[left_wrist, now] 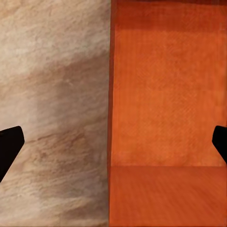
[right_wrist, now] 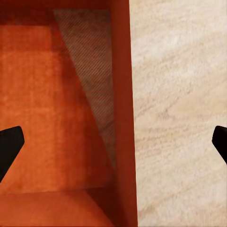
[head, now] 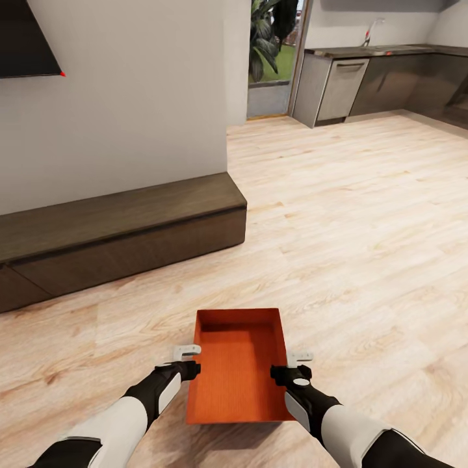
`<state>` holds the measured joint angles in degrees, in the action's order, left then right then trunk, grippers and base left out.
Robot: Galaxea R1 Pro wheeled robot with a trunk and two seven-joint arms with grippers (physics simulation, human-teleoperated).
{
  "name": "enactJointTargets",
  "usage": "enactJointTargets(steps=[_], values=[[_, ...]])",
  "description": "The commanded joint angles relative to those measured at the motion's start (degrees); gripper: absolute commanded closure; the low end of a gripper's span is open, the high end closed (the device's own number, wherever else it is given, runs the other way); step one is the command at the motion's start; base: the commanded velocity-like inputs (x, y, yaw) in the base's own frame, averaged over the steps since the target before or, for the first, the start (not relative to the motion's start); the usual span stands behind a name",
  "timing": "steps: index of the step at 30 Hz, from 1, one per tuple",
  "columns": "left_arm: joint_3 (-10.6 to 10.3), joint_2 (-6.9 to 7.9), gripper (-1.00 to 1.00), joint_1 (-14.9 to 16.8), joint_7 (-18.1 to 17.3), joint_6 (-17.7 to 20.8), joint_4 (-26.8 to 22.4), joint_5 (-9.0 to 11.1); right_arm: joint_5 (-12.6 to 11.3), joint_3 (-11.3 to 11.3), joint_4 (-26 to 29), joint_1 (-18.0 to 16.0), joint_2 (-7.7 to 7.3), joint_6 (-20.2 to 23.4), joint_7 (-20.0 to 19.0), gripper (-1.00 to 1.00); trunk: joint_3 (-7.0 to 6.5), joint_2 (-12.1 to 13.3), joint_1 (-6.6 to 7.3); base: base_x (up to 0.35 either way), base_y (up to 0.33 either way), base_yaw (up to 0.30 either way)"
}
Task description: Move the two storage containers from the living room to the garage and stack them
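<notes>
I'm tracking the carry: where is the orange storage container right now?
In the head view the storage container sits low at centre between the left gripper and right gripper, over the wood-plank floor, in front of the low dark cabinet.

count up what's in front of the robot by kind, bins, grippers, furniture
orange-red storage container: 1
grippers: 2, left gripper and right gripper, one at each long wall of the container
low dark cabinet: 1
wall TV: 1
dishwasher: 1
potted plant: 1
total: 7
</notes>
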<state>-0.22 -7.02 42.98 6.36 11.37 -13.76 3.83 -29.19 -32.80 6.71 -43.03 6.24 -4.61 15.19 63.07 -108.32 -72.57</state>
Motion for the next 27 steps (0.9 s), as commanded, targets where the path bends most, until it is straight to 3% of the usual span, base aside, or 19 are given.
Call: enactJointTargets(steps=[1, 27], values=[[0.0, -0.01, -1.0, 0.0, 0.2, 0.3, -0.1, 0.4, -0.6, -0.5, 0.0, 0.0, 0.0, -0.2, 0.2, -1.0, 0.22, -0.4, -0.22, 0.0, 0.0, 0.0], [0.0, -0.07, -1.0, -0.1, 0.2, 0.2, -0.1, 0.5, -0.5, -0.6, 0.0, 0.0, -0.19, -0.2, 0.2, -1.0, 4.89, -10.9, -5.93, 0.0, 0.0, 0.0]])
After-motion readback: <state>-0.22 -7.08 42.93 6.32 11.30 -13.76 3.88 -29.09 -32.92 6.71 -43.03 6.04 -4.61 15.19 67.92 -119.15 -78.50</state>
